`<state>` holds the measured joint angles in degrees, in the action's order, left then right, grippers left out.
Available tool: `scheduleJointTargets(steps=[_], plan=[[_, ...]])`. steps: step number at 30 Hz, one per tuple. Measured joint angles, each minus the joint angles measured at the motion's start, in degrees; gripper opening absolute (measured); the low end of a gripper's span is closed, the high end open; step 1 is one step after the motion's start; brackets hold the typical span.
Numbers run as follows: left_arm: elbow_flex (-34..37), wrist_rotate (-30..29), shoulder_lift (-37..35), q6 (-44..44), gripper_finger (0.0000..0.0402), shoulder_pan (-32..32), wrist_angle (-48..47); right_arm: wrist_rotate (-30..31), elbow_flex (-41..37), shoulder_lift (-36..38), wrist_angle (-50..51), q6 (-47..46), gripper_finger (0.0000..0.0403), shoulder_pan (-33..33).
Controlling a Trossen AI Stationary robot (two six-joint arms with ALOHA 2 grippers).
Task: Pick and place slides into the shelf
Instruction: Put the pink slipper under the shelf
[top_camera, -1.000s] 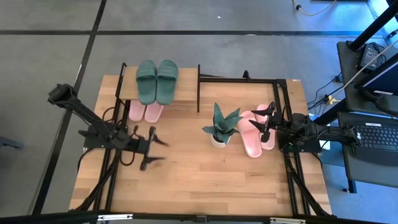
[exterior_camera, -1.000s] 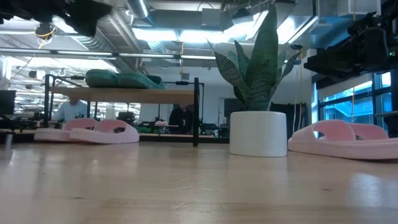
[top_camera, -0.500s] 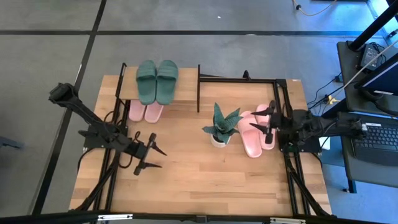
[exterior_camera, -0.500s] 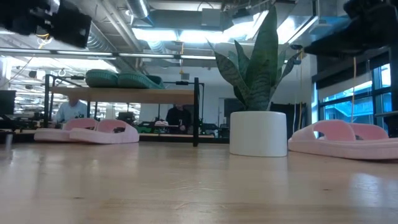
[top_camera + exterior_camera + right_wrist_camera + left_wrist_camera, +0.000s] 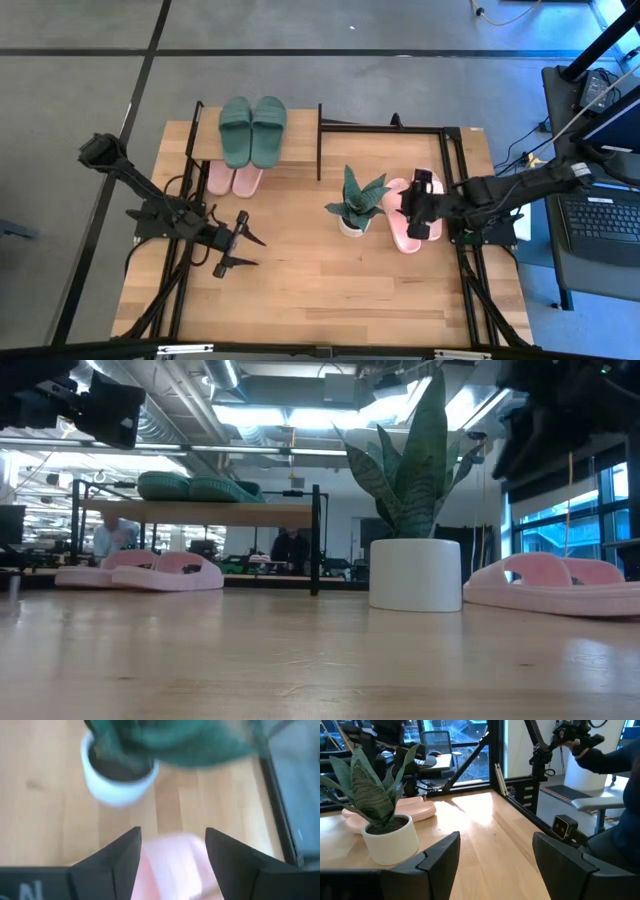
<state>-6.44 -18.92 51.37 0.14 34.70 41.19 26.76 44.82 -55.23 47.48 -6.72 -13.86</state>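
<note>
**Inspector A:** At the far left corner of the bench (image 5: pixel 330 290) stands the shelf (image 5: pixel 205 140), its wooden top board carrying the dark green pair (image 5: pixel 252 130) side by side. Under that board, on the bench surface, lies one pale pink pair (image 5: pixel 233 179), heels poking out toward the middle of the bench.

**Inspector B:** Confirmed from the low view: green pair (image 5: pixel 197 487) on the top board, pink pair (image 5: pixel 150 571) below it. And the second pink pair?

**Inspector A:** The second pink pair (image 5: pixel 412 216) lies near the right edge of the bench, just beside the potted plant (image 5: pixel 355 201), which stands between that pair and the middle of the bench. It is well apart from the shelf.

**Inspector B:** Right end effector?

**Inspector A:** The right end effector (image 5: pixel 420 200) hangs directly over that second pink pair, fingers spread apart, gripping nothing. Its wrist view shows a pink slide (image 5: pixel 172 862) between and below the two fingers (image 5: pixel 112 865), with the plant's white pot (image 5: pixel 117 782) beyond. Contact with the slide has not yet been made.

**Inspector B:** Left end effector?

**Inspector A:** The left end effector (image 5: pixel 240 243) is over bare wood in the left half of the bench, toward the near edge, fingers apart and empty, aimed past the near side of the plant (image 5: pixel 382 822).
</note>
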Motion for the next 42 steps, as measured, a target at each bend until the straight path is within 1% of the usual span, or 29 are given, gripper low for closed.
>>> scheduleJointTargets(steps=[3,7,12,22,28,35,39,42], plan=[[0.00,0.00,0.00,0.00,0.0240,0.00,-0.01,1.25,1.29,-3.74,4.75,-6.22,0.0221,-2.70],[0.00,0.02,0.00,0.09,0.0240,0.00,-0.09,1.23,0.96,-7.47,4.54,-8.18,0.0221,-5.63],[0.00,0.04,0.00,0.39,0.0240,0.00,-0.23,1.27,-0.92,-11.50,4.97,-12.50,0.0221,-6.08],[0.00,0.07,0.00,0.44,0.0240,0.00,-0.48,1.23,-1.26,-17.61,4.66,-12.27,0.0221,-5.84],[0.00,-0.01,0.00,0.46,0.0240,-0.04,-0.50,4.54,-1.27,-20.27,5.22,-12.31,0.0221,-5.68],[0.00,-0.04,0.00,0.46,0.0240,-0.07,-0.57,4.98,-1.26,-25.31,5.25,-11.93,0.0221,-4.00],[0.00,-0.04,0.00,0.46,0.0240,-0.07,-0.68,9.03,-1.27,-28.22,6.07,-12.64,0.0221,-2.96],[0.00,-0.07,0.00,0.46,0.0240,-0.07,-1.02,10.76,-1.27,-29.48,6.74,-13.73,0.0221,-2.10]])
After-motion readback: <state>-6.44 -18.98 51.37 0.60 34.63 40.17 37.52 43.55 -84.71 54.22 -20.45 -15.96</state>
